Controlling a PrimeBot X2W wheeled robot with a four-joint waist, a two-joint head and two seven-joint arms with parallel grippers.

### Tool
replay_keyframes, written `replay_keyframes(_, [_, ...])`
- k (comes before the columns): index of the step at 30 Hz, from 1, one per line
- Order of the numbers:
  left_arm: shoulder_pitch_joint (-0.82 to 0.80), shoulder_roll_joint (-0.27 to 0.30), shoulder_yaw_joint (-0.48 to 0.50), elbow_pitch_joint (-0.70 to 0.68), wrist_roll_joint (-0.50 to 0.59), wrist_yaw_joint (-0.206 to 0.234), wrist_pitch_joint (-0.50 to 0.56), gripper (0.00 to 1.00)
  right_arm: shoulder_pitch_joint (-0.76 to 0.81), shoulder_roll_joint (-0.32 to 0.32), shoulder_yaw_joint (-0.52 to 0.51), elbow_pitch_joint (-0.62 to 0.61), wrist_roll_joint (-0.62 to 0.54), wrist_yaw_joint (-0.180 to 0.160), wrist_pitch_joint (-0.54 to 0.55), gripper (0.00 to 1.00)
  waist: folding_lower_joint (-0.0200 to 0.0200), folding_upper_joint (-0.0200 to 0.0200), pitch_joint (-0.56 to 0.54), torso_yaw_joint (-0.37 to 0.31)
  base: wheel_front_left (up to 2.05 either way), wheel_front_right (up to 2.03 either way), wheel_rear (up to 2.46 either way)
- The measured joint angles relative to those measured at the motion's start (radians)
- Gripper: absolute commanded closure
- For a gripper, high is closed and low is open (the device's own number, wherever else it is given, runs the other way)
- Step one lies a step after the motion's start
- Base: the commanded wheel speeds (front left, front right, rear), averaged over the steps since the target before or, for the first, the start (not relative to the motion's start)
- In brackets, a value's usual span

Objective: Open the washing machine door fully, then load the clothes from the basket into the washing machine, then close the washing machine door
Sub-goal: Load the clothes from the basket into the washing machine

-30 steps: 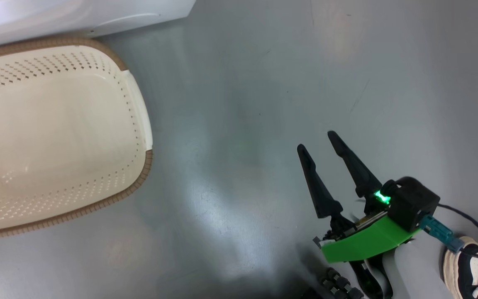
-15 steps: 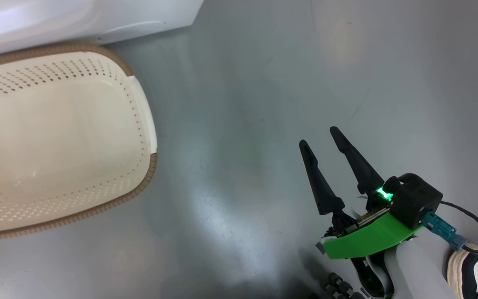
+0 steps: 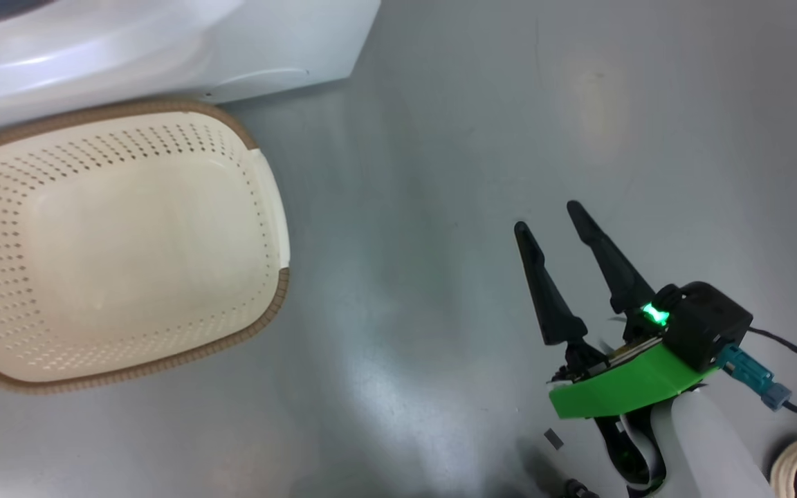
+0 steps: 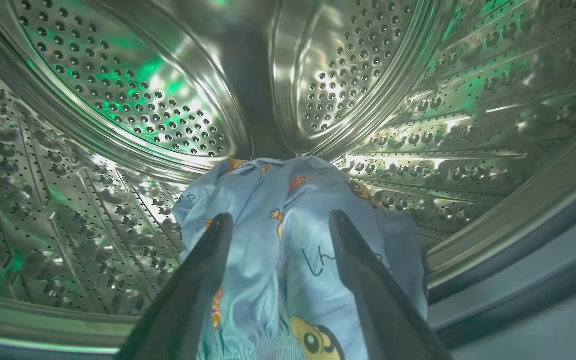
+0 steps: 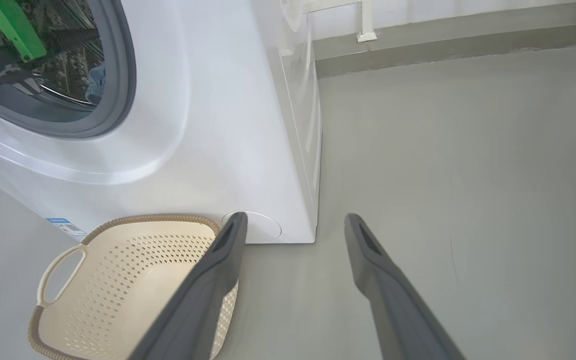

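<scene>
Status: the door step looked done. The washing machine (image 5: 208,125) opening stood uncovered with the grey gasket (image 5: 124,75) exposed. Couldn't tell how far the washing machine door was swung.

Loading looked finished or close to it. The basket (image 3: 163,105) sat on the floor (image 3: 440,207) just in front of the machine, its inside bare. The clothes (image 4: 283,240) lay as one bundle on the bottom of the steel drum (image 4: 118,85).

Left gripper (image 4: 280,216) was inside the drum, jaws spread wide either side of the bundle, not pinching it. Couldn't tell whether they touched the fabric. Right gripper (image 3: 545,216) hung over the floor, well apart from the basket, jaws open and holding nothing.

Left to do, my read: pull the left arm out, then close the door.

Fabric was thin, light blue and crumpled, printed with orange and yellow cartoon animals plus dark scribble-like marks, with a gathered hem at the near edge. It looked limp, so it should stay put.
</scene>
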Motion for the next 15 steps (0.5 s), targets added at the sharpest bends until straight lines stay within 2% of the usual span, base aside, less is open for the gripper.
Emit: replay_keyframes(15, [0.330,-0.038,0.045,-0.237,-0.033,0.018,0.000,0.00,-0.003,-0.001,-0.044,0.011,-0.011,0.000,0.000,0.00,0.0000,0.0000,-0.122,0.052,0.00,0.00,0.00])
